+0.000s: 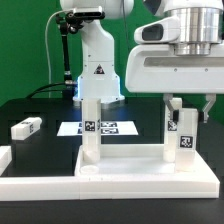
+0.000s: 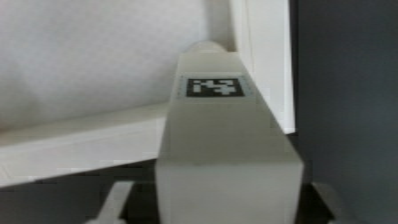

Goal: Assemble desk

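Observation:
The white desk top [image 1: 130,160] lies flat near the front. Three tagged square legs stand upright on it, one on the exterior view's left [image 1: 90,128] and two on its right [image 1: 185,135]. My gripper [image 1: 189,110] hangs over one of the right legs, with a finger on each side of its top, closed on it. In the wrist view that leg [image 2: 217,140] fills the space between my fingers [image 2: 128,200], with the desk top [image 2: 71,60] behind it. A loose leg [image 1: 25,127] lies on the table at the left.
A long white border bar [image 1: 60,185] runs along the front below the desk top. The marker board [image 1: 105,127] lies behind, in front of the robot base [image 1: 97,70]. Another white piece [image 1: 3,158] shows at the left edge.

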You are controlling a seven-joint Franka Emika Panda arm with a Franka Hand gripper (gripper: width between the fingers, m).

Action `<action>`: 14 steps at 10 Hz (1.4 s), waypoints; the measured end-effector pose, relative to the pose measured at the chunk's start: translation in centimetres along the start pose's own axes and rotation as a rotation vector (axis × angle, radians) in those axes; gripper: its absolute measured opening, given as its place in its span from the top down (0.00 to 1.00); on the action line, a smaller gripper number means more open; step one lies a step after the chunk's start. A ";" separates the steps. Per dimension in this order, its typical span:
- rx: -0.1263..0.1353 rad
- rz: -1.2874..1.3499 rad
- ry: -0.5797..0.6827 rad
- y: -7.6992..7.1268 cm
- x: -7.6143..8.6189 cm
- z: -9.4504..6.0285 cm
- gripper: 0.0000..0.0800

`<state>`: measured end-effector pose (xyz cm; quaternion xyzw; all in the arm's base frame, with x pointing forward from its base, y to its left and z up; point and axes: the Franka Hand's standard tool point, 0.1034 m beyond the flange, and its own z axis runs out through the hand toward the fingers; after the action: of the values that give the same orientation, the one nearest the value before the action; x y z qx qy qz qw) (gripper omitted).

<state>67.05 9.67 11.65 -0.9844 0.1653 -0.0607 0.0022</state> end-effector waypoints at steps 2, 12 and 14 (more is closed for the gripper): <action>-0.021 0.340 0.026 0.0 -0.2 0.1 0.64; 0.008 1.095 -0.036 -0.2 -1.3 0.0 0.38; 0.010 0.784 -0.025 -0.8 -1.2 0.0 0.23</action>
<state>66.16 10.79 11.47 -0.8471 0.5287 -0.0442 0.0321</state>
